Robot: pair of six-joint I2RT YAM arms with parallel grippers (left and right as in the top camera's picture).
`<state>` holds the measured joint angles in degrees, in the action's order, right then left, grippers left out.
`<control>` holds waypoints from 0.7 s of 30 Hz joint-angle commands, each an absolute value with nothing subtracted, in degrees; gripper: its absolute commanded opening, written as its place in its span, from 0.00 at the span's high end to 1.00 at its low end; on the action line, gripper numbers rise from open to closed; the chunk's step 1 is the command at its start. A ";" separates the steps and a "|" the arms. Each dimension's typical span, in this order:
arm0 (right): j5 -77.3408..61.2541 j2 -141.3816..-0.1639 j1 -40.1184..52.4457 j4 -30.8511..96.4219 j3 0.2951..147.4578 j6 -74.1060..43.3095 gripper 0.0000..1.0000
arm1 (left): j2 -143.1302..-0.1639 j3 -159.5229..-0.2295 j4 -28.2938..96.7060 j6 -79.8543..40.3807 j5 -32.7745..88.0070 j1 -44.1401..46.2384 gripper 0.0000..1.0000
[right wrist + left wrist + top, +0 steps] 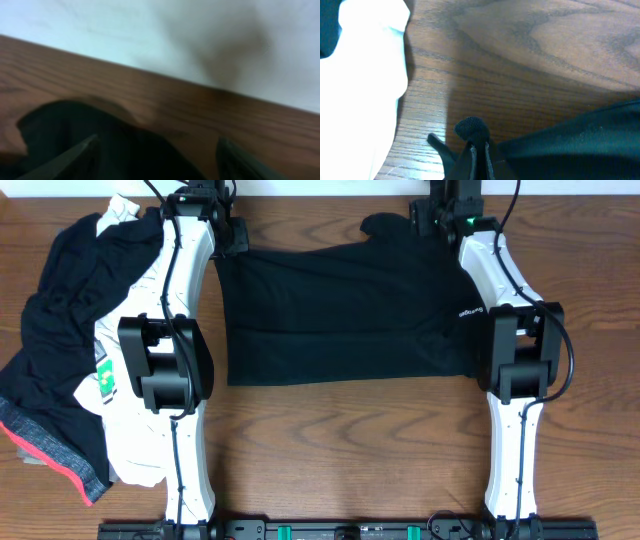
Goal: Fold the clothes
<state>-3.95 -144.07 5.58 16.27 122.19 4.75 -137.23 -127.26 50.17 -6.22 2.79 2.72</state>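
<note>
Black garment (340, 310) lies spread flat at the centre of the tabletop (340, 450), between the two arms. Left gripper (480, 149) sits at the garment's far left corner. Its jaws are pinched together on a small fold of the black cloth, which bulges just above the tips. Right gripper (157, 142) is at the far right corner, jaws spread wide, dark cloth lying between and below them; the view is blurred, so contact cannot be told. A pile of other clothes (60, 350) lies on the outer side of the left arm.
</note>
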 commanded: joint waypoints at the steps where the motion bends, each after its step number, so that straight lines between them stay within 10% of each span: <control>1: -3.20 -145.01 5.98 14.70 123.11 3.66 0.28 | -136.73 -127.37 50.63 -7.66 2.17 2.68 0.94; 21: -3.38 -151.30 4.78 10.70 123.11 -0.23 0.24 | -136.73 -127.37 50.52 -7.75 2.15 4.27 0.94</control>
<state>-3.60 -151.30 4.99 11.33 122.19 0.99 -137.25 -127.26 50.39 -7.49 2.76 4.23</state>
